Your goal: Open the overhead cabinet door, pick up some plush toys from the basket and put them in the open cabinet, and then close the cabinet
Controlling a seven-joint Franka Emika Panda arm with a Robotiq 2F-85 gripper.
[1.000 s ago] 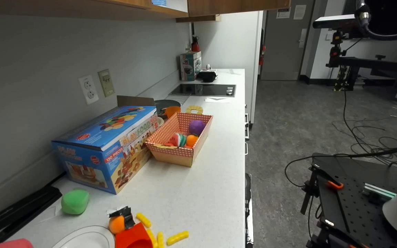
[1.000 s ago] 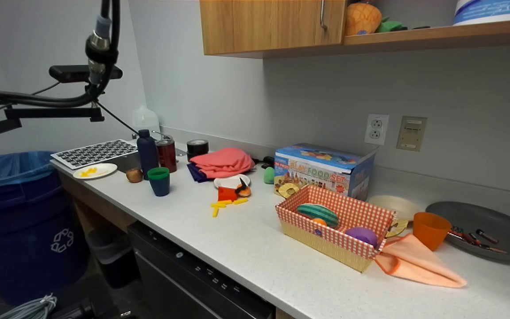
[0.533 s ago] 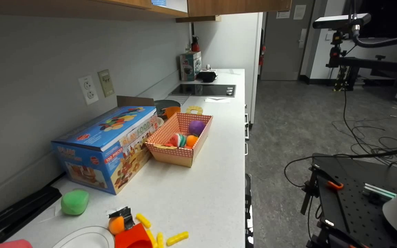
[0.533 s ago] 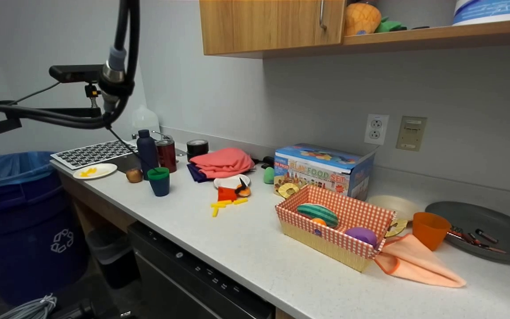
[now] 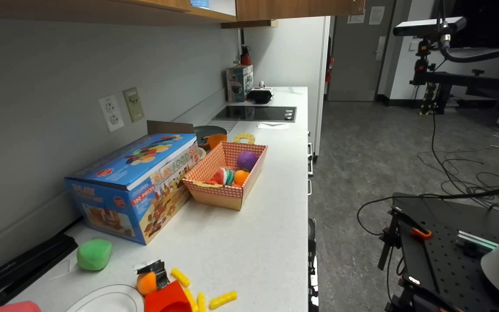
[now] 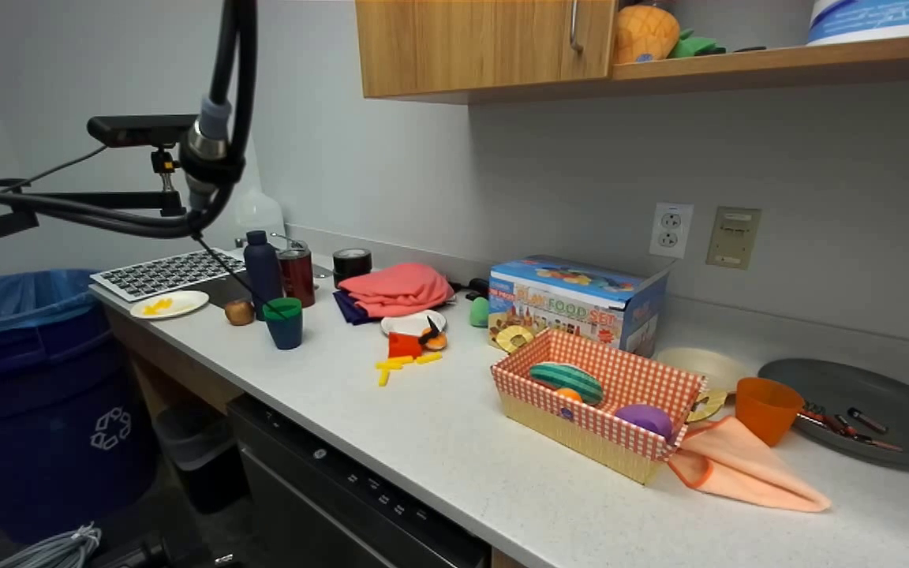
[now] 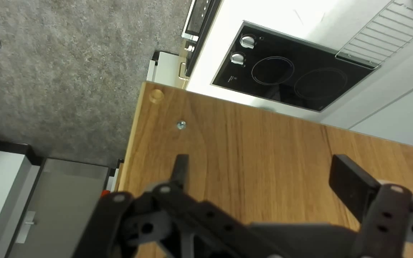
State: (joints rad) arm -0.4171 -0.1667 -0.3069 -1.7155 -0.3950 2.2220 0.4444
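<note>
Sitting on the long white surface (image 5: pixel 271 242) in an exterior view is a tan, box-shaped basket (image 5: pixel 217 199) with red-and-white checks inside. It is holding a round purple plush toy (image 5: pixel 247 160), a small orange ball (image 5: pixel 241 177) and a red toy (image 5: pixel 221 175) with green stripes. A big blue cardboard box (image 5: pixel 102 195) is standing just beside the basket. Up high, a flat brown wooden door (image 5: pixel 293 8) is sticking out from the light brown wooden cabinet (image 5: pixel 59 9).

In an exterior view, an orange pineapple-shaped soft toy (image 6: pixel 648 35) is resting inside the cabinet, near a white tub (image 6: pixel 888 20) with a blue label. A peach-coloured cloth (image 6: pixel 746 469) is lying just beside the basket, and an orange cup (image 6: pixel 768 412) is standing near it.

In the wrist view, the black tool (image 7: pixel 261 163) is standing with its two dark fingers (image 7: pixel 351 186) wide apart, and the brown door is showing between them. I cannot tell if they are touching it. A flat black stove top (image 7: pixel 292 68) with two silver knobs is lying past the door's edge.
</note>
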